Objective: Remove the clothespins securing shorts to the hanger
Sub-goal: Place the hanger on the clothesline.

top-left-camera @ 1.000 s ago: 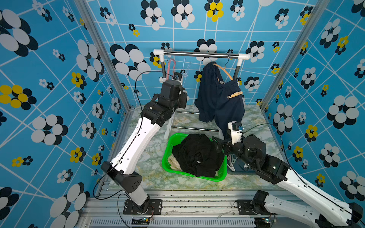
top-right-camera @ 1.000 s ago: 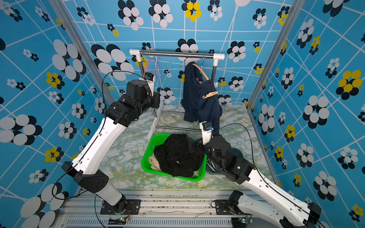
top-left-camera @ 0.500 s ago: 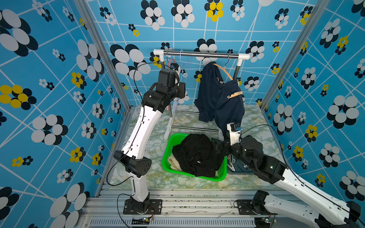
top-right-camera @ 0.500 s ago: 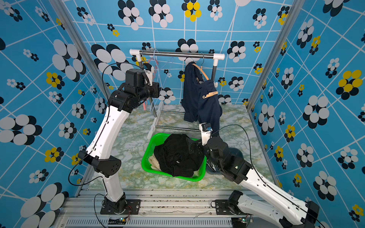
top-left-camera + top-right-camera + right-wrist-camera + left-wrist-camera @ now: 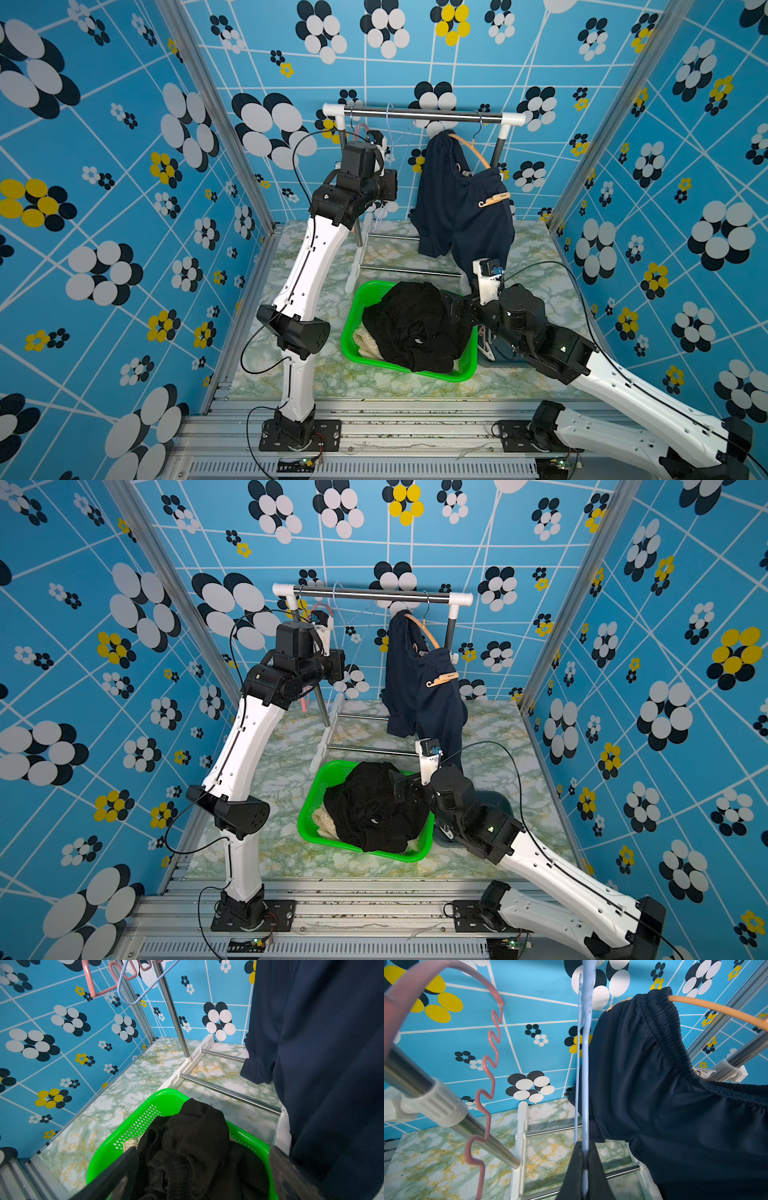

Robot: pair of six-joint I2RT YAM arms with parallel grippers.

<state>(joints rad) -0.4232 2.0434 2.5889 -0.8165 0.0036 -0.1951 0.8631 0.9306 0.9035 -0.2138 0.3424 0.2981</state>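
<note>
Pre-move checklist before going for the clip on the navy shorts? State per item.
1. Hold: left gripper shut on the blue hanger: ok.
2. Free hand: right gripper open, nothing between its jaws: ok.
3. Target in view: clothespin shows on the waistband of the navy shorts, which hang on the orange hanger: ok.
4. All clips off the navy shorts: not ok.
5. Finished pairs stowed: black shorts lie in the green basket, over the beige shorts: ok.
6. More clips on the hidden side of the waistband: cannot tell.
</note>
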